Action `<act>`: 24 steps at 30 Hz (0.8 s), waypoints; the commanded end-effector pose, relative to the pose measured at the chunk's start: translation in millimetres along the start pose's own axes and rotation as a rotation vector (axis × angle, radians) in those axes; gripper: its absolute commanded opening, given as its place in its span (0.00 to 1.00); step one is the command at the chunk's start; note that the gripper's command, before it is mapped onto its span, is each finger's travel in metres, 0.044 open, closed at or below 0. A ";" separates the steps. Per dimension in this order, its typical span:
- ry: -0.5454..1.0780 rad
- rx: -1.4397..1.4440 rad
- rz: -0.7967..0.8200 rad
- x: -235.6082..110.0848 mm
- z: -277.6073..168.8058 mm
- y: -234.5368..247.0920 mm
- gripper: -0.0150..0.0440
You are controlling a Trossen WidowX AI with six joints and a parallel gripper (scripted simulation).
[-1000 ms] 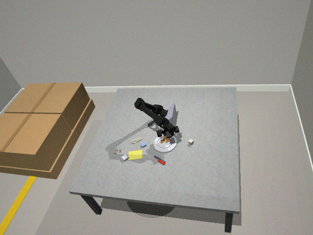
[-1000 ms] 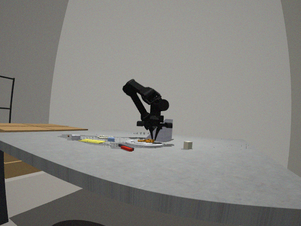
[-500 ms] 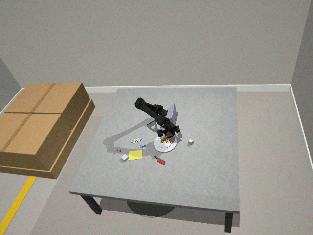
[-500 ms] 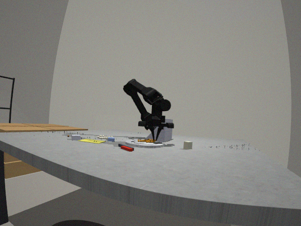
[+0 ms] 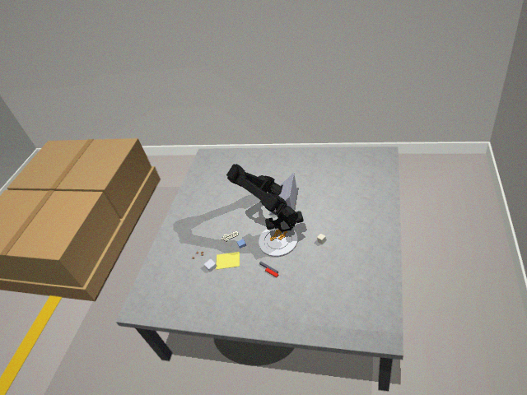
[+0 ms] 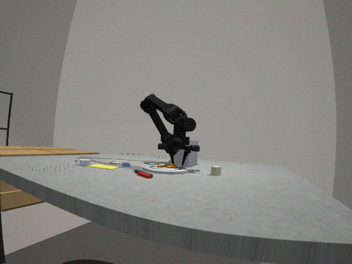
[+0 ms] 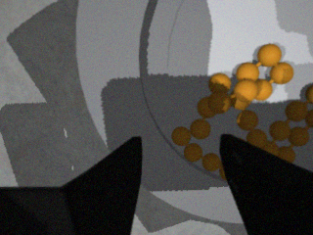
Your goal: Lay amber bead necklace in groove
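Observation:
The amber bead necklace (image 5: 279, 234) (image 6: 166, 165) (image 7: 245, 90) lies in a loose heap on the round grey bead board (image 5: 281, 249) (image 6: 168, 171) (image 7: 112, 49), bunched on the board's far side. In the wrist view the visible part of the strand lies inside the dark groove line. My gripper (image 5: 277, 230) (image 6: 177, 163) (image 7: 180, 144) is open, with its fingertips low over the board and standing either side of the heap's near end. No bead is pinched between the fingers. The right finger hides some beads.
Left of the board lie a white bead strand (image 5: 230, 235), a blue block (image 5: 241, 243), a yellow sheet (image 5: 227, 260), a white block (image 5: 209, 263) and small brown beads (image 5: 196, 254). A red and grey tool (image 5: 268, 269) lies in front. A cream cube (image 5: 321, 238) (image 6: 215, 170) sits to the right. Cardboard boxes (image 5: 63, 204) stand off the table.

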State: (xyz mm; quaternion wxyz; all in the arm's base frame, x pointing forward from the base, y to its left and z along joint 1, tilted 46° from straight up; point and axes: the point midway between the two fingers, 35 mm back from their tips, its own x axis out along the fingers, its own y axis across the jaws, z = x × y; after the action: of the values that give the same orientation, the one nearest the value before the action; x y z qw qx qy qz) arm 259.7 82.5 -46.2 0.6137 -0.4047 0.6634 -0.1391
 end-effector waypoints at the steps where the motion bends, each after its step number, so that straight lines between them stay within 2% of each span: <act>1: 0.002 0.001 0.000 0.2 -0.1 -0.4 0.79; 6: 0.003 -0.002 -0.001 -0.6 -0.5 -0.6 1.00; 24: 0.003 -0.002 -0.001 -0.6 -0.5 -0.6 1.00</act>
State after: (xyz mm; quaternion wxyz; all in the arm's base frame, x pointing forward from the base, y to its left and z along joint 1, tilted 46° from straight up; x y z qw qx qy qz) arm 259.3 82.6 -44.8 0.6118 -0.4062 0.6644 -0.1391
